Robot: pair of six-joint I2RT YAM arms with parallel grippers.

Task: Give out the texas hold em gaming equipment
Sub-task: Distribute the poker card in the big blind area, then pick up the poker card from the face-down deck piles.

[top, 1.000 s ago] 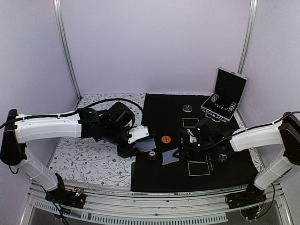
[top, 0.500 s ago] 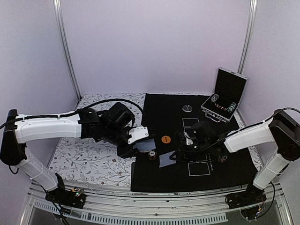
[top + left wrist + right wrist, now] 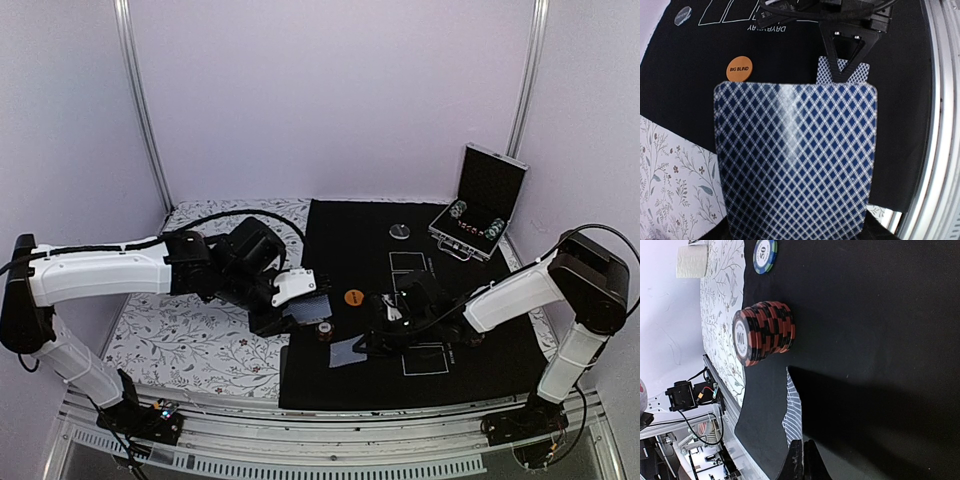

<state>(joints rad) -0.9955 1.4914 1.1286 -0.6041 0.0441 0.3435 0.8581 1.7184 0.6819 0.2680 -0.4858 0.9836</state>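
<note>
- L pincer (image 3: 300, 312) clamped on deck (image 3: 795, 160) of blue-checked cards, held up over the L edge of the black mat (image 3: 350, 240), backs toward its wrist cam
- Deck fills the lower middle of the L wrist view, w/ the mat and floral cloth still visible around it
- R pincer (image 3: 842, 75) closed tight on a single card (image 3: 826, 72), tips pinching its far edge; card sits low over the mat nr the front edge, just beyond the deck
- Can't tell if that card touches the mat; from R wrist it's seen edge-on w/ a shadow beside it
- Chip stack (image 3: 765, 332), red/black, marked 100, stands on the mat just beside the single card, btw it and the deck in the top view
- Blue chip (image 3: 765, 255), marked 50, lies flat further on, nr the mat edge by the floral cloth (image 3: 190, 330)
- Orange disc (image 3: 740, 68), "BIG BLIND", flat on the mat, near the deck's top corner, apart from the cards
- Silver disc (image 3: 400, 232) far back on the mat, well apart
- R arm lies across the white boxes (image 3: 405, 262) printed on the mat, covering part of them
- Case (image 3: 490, 190) open at the back R corner of the surface, rows of chips (image 3: 459, 210) inside
</note>
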